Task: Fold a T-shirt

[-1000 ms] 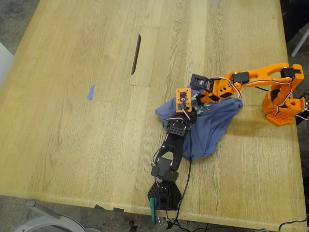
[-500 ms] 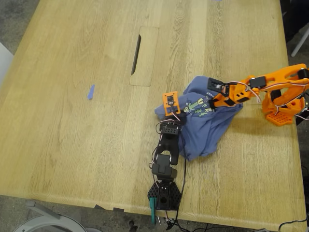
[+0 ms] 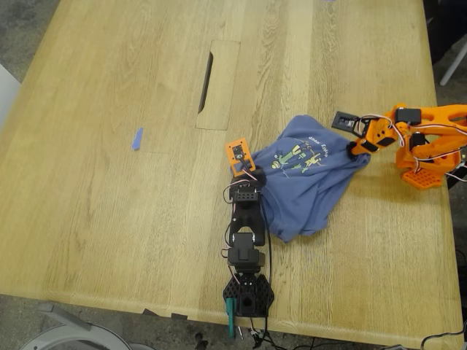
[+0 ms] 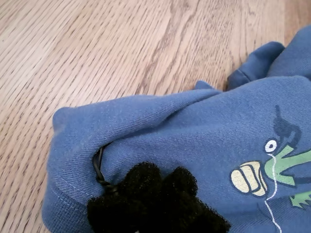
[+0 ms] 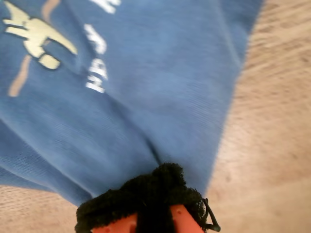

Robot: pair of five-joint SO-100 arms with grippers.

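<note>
The T-shirt (image 3: 306, 186), slate blue with a green-and-yellow cartoon figure and pale lettering on the chest, is shown crumpled and partly spread on the wooden surface (image 3: 109, 211), print side up, between the two arms and toward the exterior view's right of the rectangular cutout panel (image 3: 217, 86) set in the wood. Its cloth is drawn out between two grasp points, with a loose lobe hanging toward the near edge of the surface. At the edge of the T-shirt nearest the cutout panel, the claw of my first gripper (image 3: 257, 175), on the black arm (image 3: 246, 233), is seen closed on a rolled fold of the fabric; in the first wrist view its black padded tips (image 4: 155, 204) are pressed into a bunched hem, with the cartoon print (image 4: 272, 174) lying just beside them. At the opposite edge of the T-shirt, far from the cutout panel, the claw of my second gripper (image 3: 355, 151), on the orange arm (image 3: 423, 135), is likewise closed on cloth; in the second wrist view a pinch of blue fabric is gathered under its black padding (image 5: 146, 199), and the lettering (image 5: 97, 53) appears blurred. A tiny blue scrap (image 3: 136, 138) lies apart on the surface, on the side of the cutout panel away from the T-shirt.
</note>
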